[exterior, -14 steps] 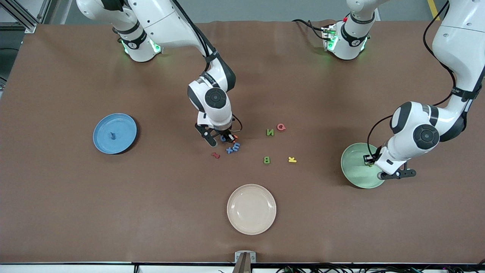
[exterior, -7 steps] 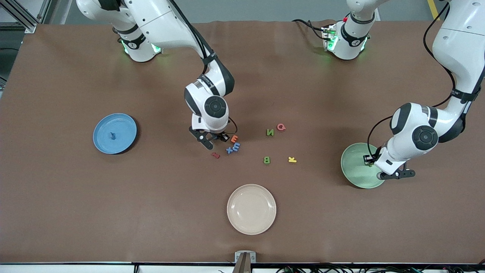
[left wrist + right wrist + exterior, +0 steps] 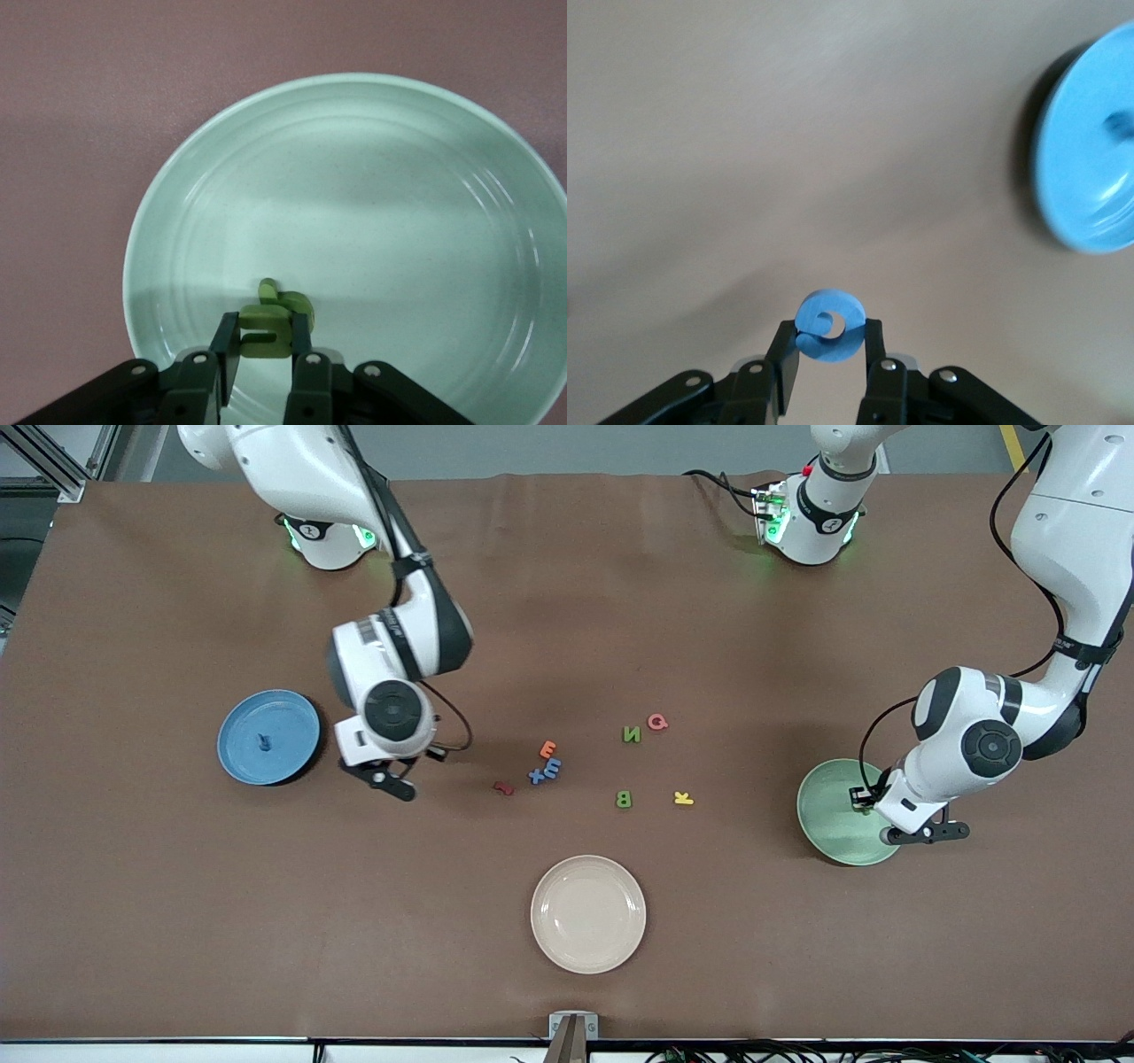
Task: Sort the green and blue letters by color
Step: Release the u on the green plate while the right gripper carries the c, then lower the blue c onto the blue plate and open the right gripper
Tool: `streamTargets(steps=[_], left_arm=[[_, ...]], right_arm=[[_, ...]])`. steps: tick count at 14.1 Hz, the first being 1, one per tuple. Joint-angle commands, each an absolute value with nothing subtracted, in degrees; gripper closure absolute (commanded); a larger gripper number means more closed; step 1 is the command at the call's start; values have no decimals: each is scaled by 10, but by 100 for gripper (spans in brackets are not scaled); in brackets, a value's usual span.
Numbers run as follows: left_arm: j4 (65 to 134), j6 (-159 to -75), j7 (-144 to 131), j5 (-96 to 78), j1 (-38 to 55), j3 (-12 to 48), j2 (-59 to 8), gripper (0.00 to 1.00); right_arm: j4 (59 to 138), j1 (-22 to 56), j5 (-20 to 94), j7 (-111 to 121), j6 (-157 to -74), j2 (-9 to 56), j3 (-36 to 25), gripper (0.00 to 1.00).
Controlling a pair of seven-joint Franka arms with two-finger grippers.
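Right gripper [image 3: 396,776], clenched on a round blue letter [image 3: 828,324], hangs over bare table [image 3: 177,921] just beside the blue plate [image 3: 268,737]; left gripper [image 3: 262,350], clamped on a green letter [image 3: 266,329], hangs low over the green plate [image 3: 372,204].

Table: matte brown sheet, flat, with wide open ground along the edge nearest the front camera and toward both ends.

Plates: three round, glossy dishes with concentric rings. The cream plate [image 3: 588,913] lies nearest the front camera, its well bare. The blue plate, toward the right arm's end, holds one small blue letter [image 3: 262,740]. The green plate, toward the left arm's end, shows in the left wrist view one green piece [image 3: 285,299] lying in its well, just at the held green letter; whether the two touch cannot be told.

Loose letters: small flat foam shapes near the table's middle, between the blue and green plates. A blue X [image 3: 537,776] and blue M [image 3: 552,766] lie touching, with an orange E [image 3: 547,749] just beside them, farther from the front camera. A red letter [image 3: 503,787] lies near, toward the right arm's end. A green N [image 3: 631,734] sits just beside a pink Q [image 3: 657,722]. A green B [image 3: 624,799] and yellow K [image 3: 683,798] lie apart, nearer the front camera.
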State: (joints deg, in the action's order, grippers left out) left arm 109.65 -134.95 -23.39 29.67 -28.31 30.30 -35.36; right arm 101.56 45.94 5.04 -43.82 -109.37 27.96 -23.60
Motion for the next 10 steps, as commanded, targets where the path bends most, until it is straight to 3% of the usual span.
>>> streamTargets(steps=[1, 5, 8, 10], left_arm=[[1093, -1356, -228, 309, -291, 308, -359, 93], [1093, -1356, -229, 309, -290, 308, -359, 94], [1094, -1356, -229, 310, -289, 308, -359, 94], [1094, -1356, -232, 309, -287, 308, -359, 94]], right_arm=[[1111, 460, 42, -323, -1108, 195, -285, 100], [1192, 460, 21, -180, -1158, 146, -363, 100], [1264, 454, 21, -79, -1256, 138, -414, 99], [1293, 412, 21, -15, -1317, 143, -415, 99]])
